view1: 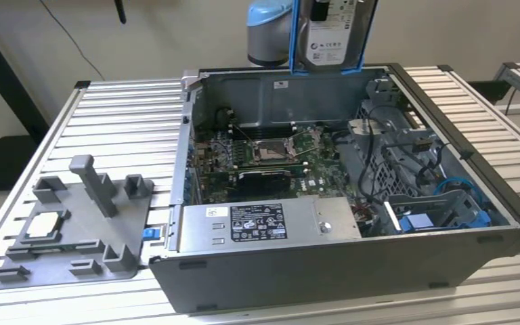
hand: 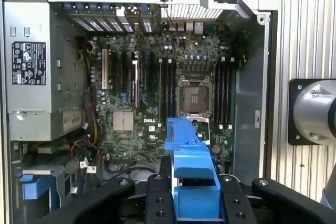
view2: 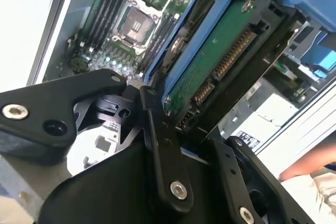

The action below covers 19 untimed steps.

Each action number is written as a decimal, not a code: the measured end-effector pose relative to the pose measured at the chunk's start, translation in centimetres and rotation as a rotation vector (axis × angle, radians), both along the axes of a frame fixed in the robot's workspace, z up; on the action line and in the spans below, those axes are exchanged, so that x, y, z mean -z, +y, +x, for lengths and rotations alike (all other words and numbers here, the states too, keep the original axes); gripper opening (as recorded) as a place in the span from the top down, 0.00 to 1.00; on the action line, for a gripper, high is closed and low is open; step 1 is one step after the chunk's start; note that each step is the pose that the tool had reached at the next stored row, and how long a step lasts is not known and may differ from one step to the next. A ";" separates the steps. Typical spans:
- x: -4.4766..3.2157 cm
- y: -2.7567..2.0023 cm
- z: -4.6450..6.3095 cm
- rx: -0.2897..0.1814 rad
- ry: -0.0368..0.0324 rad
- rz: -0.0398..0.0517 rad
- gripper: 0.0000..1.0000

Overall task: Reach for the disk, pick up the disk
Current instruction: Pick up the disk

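The disk (view1: 330,34), a silver hard drive with a white label in a bright blue frame, hangs upright above the back wall of the open computer case (view1: 332,271), just to the right of the arm's blue-grey joint (view1: 269,30). In the second wrist view my gripper (view2: 184,121) is shut on the disk (view2: 220,61), whose green circuit side and connector face the camera. The first wrist view looks down the blue frame of the disk (hand: 191,166), clamped between black fingers (hand: 157,200), high over the motherboard (hand: 157,87).
The case stands on a slatted aluminium table (view1: 116,122) with cables and blue drive bays (view1: 441,210) inside. A grey fixture (view1: 70,230) holding a small silver chip (view1: 43,225) sits at the exterior view's left. A person's arm (view2: 310,169) is beside the case.
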<state>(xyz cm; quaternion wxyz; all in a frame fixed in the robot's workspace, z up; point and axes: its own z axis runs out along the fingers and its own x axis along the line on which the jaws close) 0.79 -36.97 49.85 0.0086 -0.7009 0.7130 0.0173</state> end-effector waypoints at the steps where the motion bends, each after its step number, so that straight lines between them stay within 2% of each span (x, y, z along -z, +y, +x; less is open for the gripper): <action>1: 0.00 0.00 0.3 0.000 0.0000 0.0002 1.00; 19: 0.01 -0.01 4.7 0.000 -0.0001 0.0036 1.00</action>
